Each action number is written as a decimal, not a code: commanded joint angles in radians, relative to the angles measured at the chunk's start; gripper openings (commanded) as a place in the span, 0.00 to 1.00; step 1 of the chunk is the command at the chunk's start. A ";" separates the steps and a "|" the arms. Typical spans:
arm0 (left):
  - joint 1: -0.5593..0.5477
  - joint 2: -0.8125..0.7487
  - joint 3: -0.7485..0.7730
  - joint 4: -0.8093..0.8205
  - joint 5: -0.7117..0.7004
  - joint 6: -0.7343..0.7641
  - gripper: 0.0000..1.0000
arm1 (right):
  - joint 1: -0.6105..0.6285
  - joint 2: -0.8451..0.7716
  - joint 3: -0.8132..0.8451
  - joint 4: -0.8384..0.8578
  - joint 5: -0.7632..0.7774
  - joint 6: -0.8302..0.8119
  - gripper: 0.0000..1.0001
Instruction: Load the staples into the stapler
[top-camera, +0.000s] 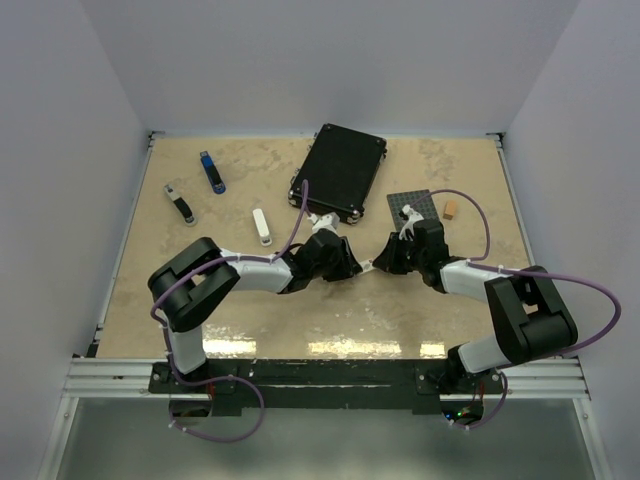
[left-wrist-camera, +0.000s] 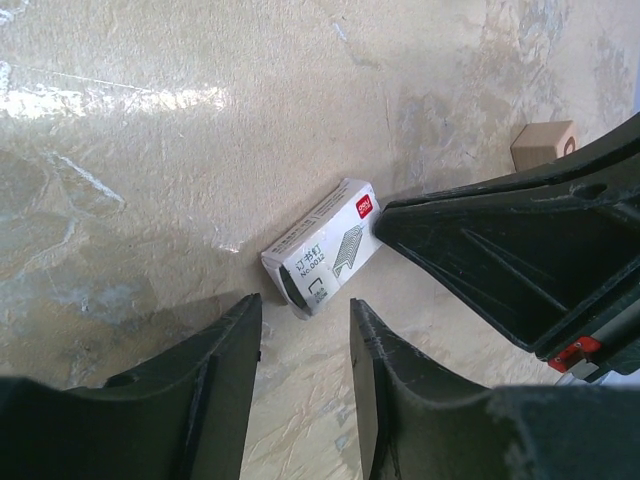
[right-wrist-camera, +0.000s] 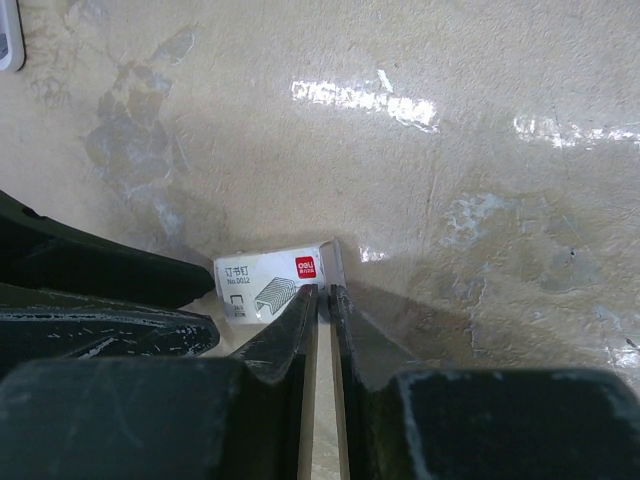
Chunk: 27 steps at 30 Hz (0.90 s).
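The staples are a small white box (left-wrist-camera: 322, 245) with a red mark, lying flat on the table; it shows as a white speck between the two arms in the top view (top-camera: 367, 266). Its near end looks open and dark. My left gripper (left-wrist-camera: 304, 305) is open and empty, fingertips just short of that end. My right gripper (right-wrist-camera: 323, 292) is almost closed, its tips on the flap at the box's (right-wrist-camera: 268, 280) other end. Its fingers (left-wrist-camera: 480, 250) reach in from the right. I cannot tell which of the far-left items is the stapler.
At the far left lie a blue item (top-camera: 212, 172), a black and silver item (top-camera: 180, 203) and a white one (top-camera: 262, 226). A black case (top-camera: 340, 170) sits at the back centre, with a dark pad (top-camera: 415, 208) and an orange-brown wooden cube (top-camera: 451, 210) to its right.
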 joint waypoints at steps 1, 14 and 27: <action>0.009 0.004 0.005 0.019 -0.010 -0.030 0.42 | -0.003 -0.016 -0.003 0.030 -0.014 -0.002 0.11; 0.009 0.019 0.029 -0.010 -0.018 -0.036 0.33 | -0.003 -0.020 -0.004 0.034 -0.014 -0.002 0.09; 0.009 0.021 0.034 -0.001 -0.030 -0.050 0.29 | -0.003 -0.022 -0.006 0.036 -0.013 -0.002 0.09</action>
